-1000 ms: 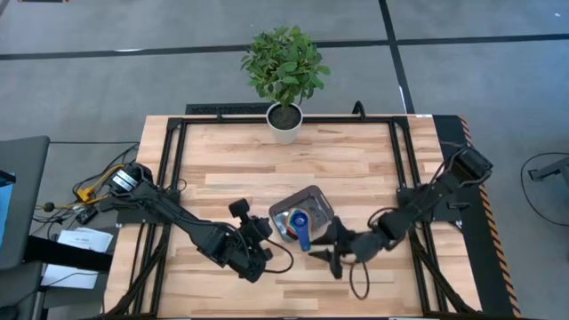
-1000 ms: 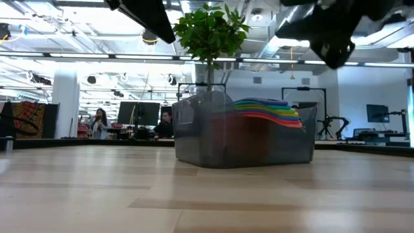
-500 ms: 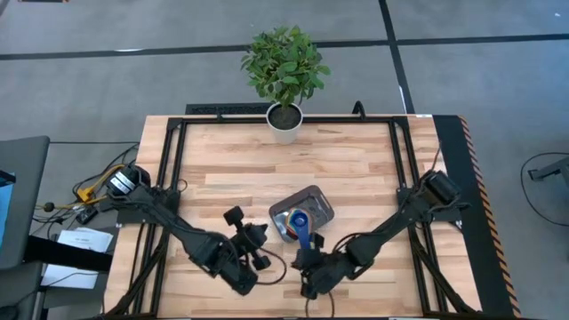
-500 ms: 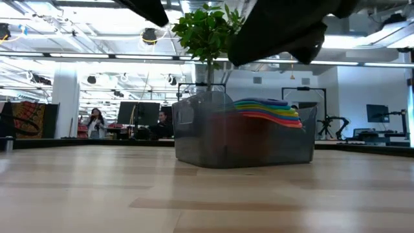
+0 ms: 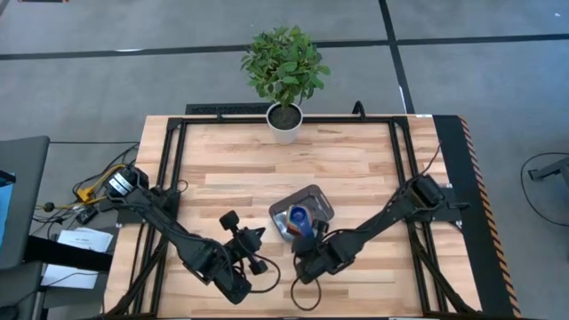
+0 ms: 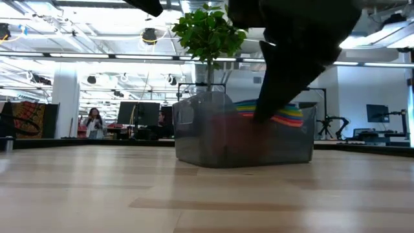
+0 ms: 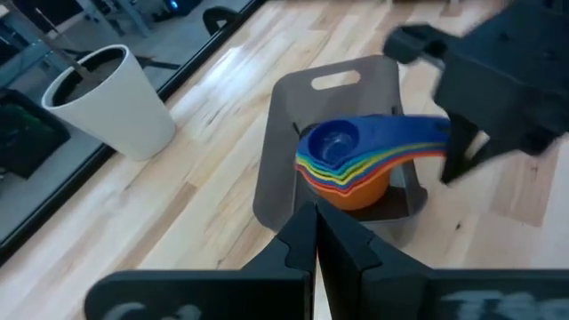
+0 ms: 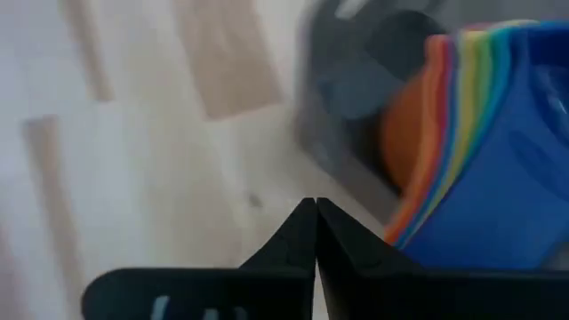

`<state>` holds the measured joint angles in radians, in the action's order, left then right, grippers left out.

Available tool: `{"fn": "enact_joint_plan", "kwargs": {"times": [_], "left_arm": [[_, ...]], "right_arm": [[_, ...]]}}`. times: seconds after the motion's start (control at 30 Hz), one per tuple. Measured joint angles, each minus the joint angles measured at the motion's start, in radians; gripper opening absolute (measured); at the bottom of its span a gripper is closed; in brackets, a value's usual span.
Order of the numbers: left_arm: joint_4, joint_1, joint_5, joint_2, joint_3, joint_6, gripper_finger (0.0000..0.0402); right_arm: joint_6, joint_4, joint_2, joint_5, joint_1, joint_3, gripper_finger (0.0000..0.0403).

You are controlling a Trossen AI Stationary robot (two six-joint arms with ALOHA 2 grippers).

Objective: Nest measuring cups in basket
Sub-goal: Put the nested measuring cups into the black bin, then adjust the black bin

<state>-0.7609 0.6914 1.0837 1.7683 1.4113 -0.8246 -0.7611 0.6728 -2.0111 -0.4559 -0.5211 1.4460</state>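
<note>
The measuring cups sit nested in one rainbow stack, dark blue on top, inside the dark grey basket at the table's middle. Their stacked handles reach over the basket's near right rim. My right gripper is shut and tipped downward just beside the free ends of those handles, near the basket's near edge. My left gripper is shut and holds nothing. It hovers to the near left of the basket, pointing toward it. My right gripper's shut fingers stand right at the free ends of the stacked handles, slanting down from the table's near right. Whether they touch the handles, I cannot tell.
A white pot with a green plant stands at the table's far edge. Black rails run along the table's left and right sides. In the low view my right arm hangs in front of the basket.
My right gripper has swung toward the table's left, along the basket's near side, tipped steeply downward and shut, ending at the cups' handle ends. My left gripper has drawn back a little toward the near left. The cups and basket have stayed in place.
</note>
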Motion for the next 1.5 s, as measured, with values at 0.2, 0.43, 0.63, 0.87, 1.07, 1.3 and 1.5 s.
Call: {"fn": "enact_joint_plan", "kwargs": {"times": [0.2, 0.43, 0.63, 0.87, 1.07, 1.3, 1.5], "left_arm": [[-0.008, -0.007, -0.002, 0.000, 0.000, -0.010, 0.0000], [0.002, -0.028, -0.019, 0.000, -0.001, -0.010, 0.0000], [0.036, -0.031, -0.023, 0.000, -0.022, -0.009, 0.0000], [0.239, -0.030, -0.031, 0.000, -0.126, 0.003, 0.0000], [0.468, -0.026, -0.073, 0.001, -0.234, -0.010, 0.0000], [0.944, -0.073, -0.235, 0.001, -0.423, 0.127, 0.0000], [0.986, -0.117, -0.239, 0.001, -0.487, 0.097, 0.0000]], "right_arm": [[-0.065, 0.130, 0.006, -0.020, -0.007, 0.000, 0.0027], [-0.071, 0.130, 0.060, -0.038, -0.056, 0.000, 0.0018], [-0.028, 0.199, 0.222, -0.170, -0.095, -0.014, 0.0026], [-0.156, 0.249, 0.429, -0.256, 0.031, -0.287, 0.0006], [-0.233, 0.153, 0.583, -0.270, 0.155, -0.549, 0.0013], [-0.152, -0.227, 0.621, -0.166, 0.176, -0.743, 0.0007], [-0.181, -0.282, 0.582, -0.148, 0.153, -0.763, 0.0009]]}}
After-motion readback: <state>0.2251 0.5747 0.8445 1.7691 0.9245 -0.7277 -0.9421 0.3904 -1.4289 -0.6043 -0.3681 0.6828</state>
